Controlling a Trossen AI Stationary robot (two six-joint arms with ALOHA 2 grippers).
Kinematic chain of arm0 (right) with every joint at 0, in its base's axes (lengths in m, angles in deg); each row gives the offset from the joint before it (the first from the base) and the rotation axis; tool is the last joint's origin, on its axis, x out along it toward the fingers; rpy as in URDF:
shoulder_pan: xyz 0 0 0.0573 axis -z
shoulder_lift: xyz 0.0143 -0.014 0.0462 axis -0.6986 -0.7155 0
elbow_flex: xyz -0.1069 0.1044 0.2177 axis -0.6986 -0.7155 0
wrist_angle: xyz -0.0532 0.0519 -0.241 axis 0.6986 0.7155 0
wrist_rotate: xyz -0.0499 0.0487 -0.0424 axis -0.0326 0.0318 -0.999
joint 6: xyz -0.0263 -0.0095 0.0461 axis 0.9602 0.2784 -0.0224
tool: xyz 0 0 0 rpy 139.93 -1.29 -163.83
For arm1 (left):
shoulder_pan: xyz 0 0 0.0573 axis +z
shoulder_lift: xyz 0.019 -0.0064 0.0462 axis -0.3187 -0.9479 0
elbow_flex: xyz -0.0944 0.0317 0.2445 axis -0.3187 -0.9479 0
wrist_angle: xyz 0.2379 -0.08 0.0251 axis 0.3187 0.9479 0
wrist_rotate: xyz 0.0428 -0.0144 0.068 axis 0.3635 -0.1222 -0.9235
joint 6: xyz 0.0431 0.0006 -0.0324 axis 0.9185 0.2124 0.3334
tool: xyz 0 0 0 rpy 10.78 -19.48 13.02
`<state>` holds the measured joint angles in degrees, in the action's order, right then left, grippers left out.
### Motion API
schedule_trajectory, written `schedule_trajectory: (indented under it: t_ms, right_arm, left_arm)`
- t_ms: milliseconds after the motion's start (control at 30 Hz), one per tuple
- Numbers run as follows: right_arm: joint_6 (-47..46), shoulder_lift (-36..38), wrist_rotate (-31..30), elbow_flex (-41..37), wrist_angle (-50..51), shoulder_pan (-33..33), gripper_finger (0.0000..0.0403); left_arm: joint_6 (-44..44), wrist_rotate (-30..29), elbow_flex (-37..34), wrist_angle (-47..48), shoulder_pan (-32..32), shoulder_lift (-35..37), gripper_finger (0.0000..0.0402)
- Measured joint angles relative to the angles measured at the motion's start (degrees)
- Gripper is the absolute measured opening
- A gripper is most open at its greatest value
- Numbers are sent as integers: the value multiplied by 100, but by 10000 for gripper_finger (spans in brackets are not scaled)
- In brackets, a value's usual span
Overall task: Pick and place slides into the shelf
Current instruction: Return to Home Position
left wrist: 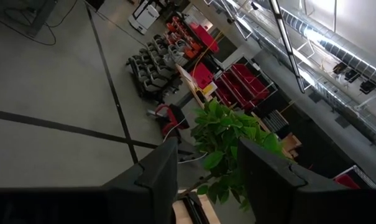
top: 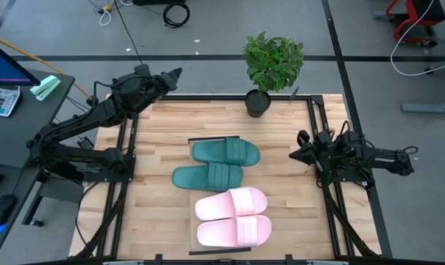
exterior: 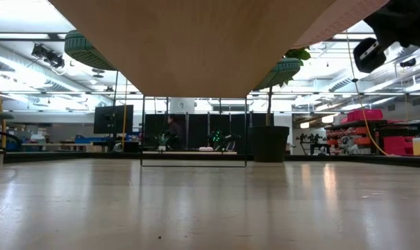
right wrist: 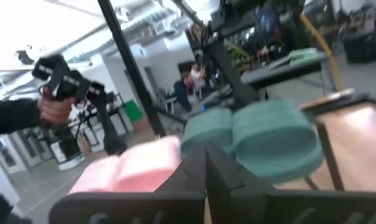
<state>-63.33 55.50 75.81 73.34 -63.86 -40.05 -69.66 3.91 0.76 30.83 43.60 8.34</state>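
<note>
Two dark green slides (top: 226,152) (top: 207,177) and two pink slides (top: 232,203) (top: 235,231) lie side by side, soles down, across the shelf (top: 211,138) at the table's middle. The low view looks up at the shelf's underside (exterior: 196,48), with green slide ends (exterior: 286,69) sticking out past its long edges. My left gripper (top: 176,72) is raised at the far left corner, open and empty (left wrist: 206,168), pointing level toward the plant. My right gripper (top: 293,154) hovers at the right edge, shut and empty (right wrist: 205,155), pointing at the slides (right wrist: 268,137).
A potted plant (top: 272,70) stands at the table's far edge, right of middle. A desk with a calculator (top: 1,99) sits left of the table. In the right wrist view a person's hand (right wrist: 48,109) holds a black device beyond the table.
</note>
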Motion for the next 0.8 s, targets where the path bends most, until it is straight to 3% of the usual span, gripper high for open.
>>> schedule_trajectory:
  t_ms: [167,367,667,800]
  right_arm:
    - [-54,2,-25,-94,-531,192,0]
    - [-625,1,-93,-741,-1620,308,0]
    - [-803,-9,-35,-739,-1621,212,0]
    - [-441,-9,59,-739,-1201,4,0]
  left_arm:
    - [0,0,0,0,0,0,172]
    - [0,0,0,0,0,0,172]
    - [9,0,0,4,0,0,172]
    - [17,2,0,3,0,0,172]
